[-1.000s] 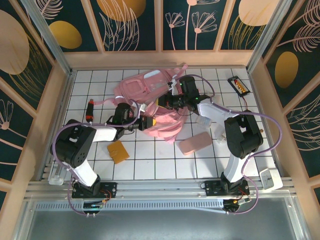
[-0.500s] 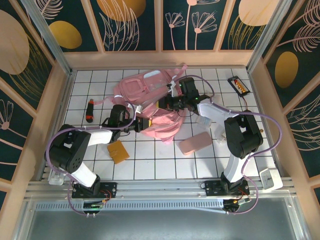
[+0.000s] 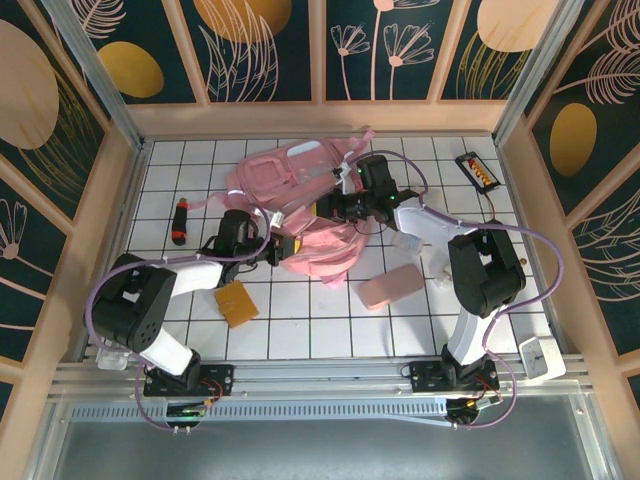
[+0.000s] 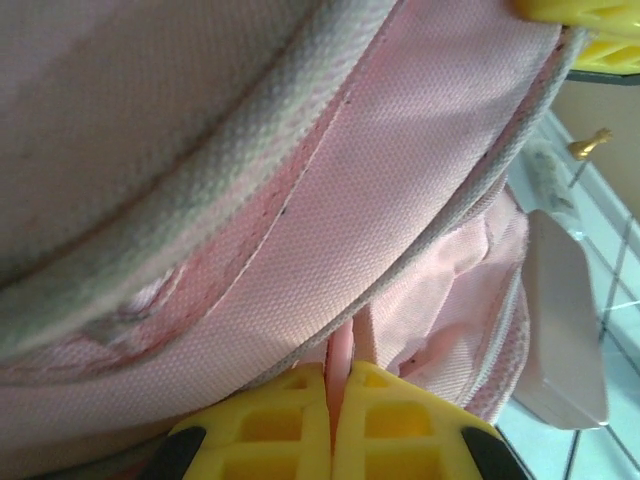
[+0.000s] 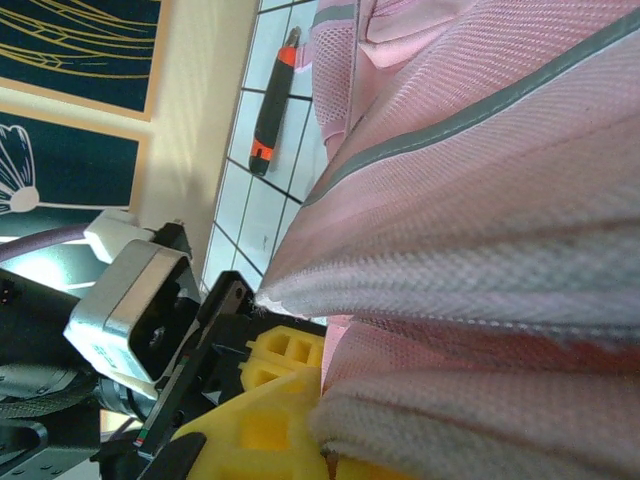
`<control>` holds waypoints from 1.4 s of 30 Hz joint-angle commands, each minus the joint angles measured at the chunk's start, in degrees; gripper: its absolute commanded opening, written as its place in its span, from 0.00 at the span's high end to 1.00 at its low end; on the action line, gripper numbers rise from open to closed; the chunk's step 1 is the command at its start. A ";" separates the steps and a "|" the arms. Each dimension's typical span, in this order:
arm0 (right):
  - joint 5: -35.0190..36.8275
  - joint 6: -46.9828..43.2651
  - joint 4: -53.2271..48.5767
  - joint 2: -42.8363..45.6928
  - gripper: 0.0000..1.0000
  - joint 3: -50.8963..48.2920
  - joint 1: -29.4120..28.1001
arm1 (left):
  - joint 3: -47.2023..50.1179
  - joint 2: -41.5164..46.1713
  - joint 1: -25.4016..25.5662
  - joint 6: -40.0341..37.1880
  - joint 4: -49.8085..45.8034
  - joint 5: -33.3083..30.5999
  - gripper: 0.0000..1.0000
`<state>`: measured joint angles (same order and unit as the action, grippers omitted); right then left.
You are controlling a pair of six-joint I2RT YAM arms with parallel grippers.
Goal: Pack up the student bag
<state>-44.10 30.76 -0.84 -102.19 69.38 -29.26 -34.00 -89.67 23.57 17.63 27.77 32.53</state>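
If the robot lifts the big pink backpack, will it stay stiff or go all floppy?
Probably floppy: the student bag lies crumpled on the table, and its cloth pinches into a thin fold inside the shut left gripper. It likely won't slip out easily, since the woven fabric looks rough. It shouldn't roll either, being soft and flat.

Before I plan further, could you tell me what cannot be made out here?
- Inside of the pink backpack: top view, crumpled fabric and both arms cover any opening.
- Hold of the right gripper: right wrist view, pink webbing covers the grip.
- Part held by the left gripper: left wrist view, shut on a thin pink edge, the rest cut off.
- Small black-and-red item, far right corner: top view, too small to identify.
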 commanded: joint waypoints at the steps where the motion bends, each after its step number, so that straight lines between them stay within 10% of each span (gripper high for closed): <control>1: -3.89 0.21 -0.26 2.06 1.00 1.19 1.09 | 1.01 2.73 -2.24 -3.53 -8.57 -15.50 1.00; 16: -12.42 13.69 10.53 6.46 1.00 2.99 3.25 | 6.84 9.73 -5.57 8.86 -8.51 -36.64 1.00; 22: -8.66 15.17 12.09 8.39 1.00 3.03 3.85 | 17.49 17.04 -5.62 10.10 7.18 -22.62 1.00; 32: -12.79 13.36 10.16 8.73 1.00 2.44 3.15 | 10.43 17.87 -7.06 5.53 -8.51 -38.33 1.00; 42: -15.86 11.44 8.39 8.22 1.00 3.23 1.99 | -7.23 -1.11 -14.74 11.72 -14.65 -30.60 1.00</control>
<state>-54.15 44.40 5.78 -97.56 69.38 -27.16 -37.98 -87.88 11.92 25.61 18.28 5.56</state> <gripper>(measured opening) 0.043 0.049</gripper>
